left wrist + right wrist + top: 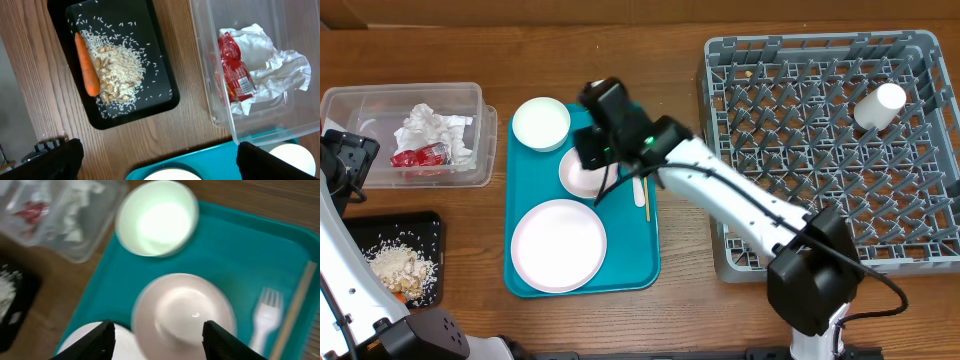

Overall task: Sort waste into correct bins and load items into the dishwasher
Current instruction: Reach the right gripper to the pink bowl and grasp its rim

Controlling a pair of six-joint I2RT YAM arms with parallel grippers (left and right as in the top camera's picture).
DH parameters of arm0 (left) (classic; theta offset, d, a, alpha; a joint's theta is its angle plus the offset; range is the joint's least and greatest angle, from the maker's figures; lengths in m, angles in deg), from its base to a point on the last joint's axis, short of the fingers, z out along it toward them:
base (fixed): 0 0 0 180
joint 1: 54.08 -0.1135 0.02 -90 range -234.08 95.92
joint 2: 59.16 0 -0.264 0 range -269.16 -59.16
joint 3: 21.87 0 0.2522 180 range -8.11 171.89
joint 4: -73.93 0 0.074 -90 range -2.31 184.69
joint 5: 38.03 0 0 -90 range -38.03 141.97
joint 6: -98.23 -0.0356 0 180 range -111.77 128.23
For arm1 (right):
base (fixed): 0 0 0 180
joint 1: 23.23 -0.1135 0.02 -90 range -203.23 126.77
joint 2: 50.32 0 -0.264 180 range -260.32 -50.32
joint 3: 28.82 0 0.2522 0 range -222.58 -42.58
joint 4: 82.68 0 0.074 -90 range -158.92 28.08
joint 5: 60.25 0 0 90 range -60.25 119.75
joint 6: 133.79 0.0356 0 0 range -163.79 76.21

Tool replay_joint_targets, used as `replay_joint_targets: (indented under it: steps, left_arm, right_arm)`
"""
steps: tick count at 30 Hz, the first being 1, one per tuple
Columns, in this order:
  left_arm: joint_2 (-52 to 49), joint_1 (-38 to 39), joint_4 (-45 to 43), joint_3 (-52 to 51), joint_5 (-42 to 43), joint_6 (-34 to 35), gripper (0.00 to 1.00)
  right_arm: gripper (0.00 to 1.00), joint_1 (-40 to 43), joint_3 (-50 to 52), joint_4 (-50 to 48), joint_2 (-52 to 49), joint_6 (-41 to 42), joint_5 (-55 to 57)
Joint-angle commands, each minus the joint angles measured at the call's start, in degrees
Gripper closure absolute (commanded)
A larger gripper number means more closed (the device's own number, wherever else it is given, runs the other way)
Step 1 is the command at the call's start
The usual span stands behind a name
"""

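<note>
**Fig. — Right pincer poised over the middle bowl, with the waste already sorted**

At 10 o'clock on the bench [650,40], the clear tub [340,100] holds the crumpled napkins [432,128] and the red wrapper [420,156], so dry rubbish is kept apart from food. Below it, at 8 o'clock, the black tray [432,225] takes the scraps: loose rice [122,62] with the carrot [86,65] along its edge. My left pincer [160,162] hangs over the gap between these two bins, its fingers spread wide and carrying nothing. I judge it is parked there, clear of the work.

The teal tray [632,255] sits just left of centre and serves only as a carrier. On it are the plate [559,245] at 6 o'clock, the upper bowl [541,124] at 11 o'clock and the middle bowl [182,310] between them.

My right pincer [159,332] hovers directly above the middle bowl. Its fingers are apart and straddle the bowl without gripping it, most likely lined up for a pick by the rim. The fork [265,312] and the wooden stick [292,305] lie side by side at the tray's 3 o'clock edge.

The dish rack [820,200] fills the 3 o'clock side of the bench. It holds only the cup [879,105], near its 1 o'clock corner.
</note>
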Motion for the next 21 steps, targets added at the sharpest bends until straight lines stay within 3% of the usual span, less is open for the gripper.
replay_joint_targets:
  steps: [1,11,21]
  left_arm:
    - [-0.20,-0.11,-0.07,0.13,-0.17,0.15,0.00]
    - [-0.20,-0.11,-0.07,0.13,-0.17,0.15,0.00]
    - [-0.17,-0.11,-0.07,0.13,-0.17,0.15,0.00]
  right_arm:
    - [0.38,-3.74,-1.14,-2.45,-3.23,-2.58,-1.79]
    - [0.35,-6.36,-1.14,-5.68,-10.60,-2.75,2.58]
    - [0.43,-8.46,-1.14,-6.93,-14.03,-2.78,6.97]
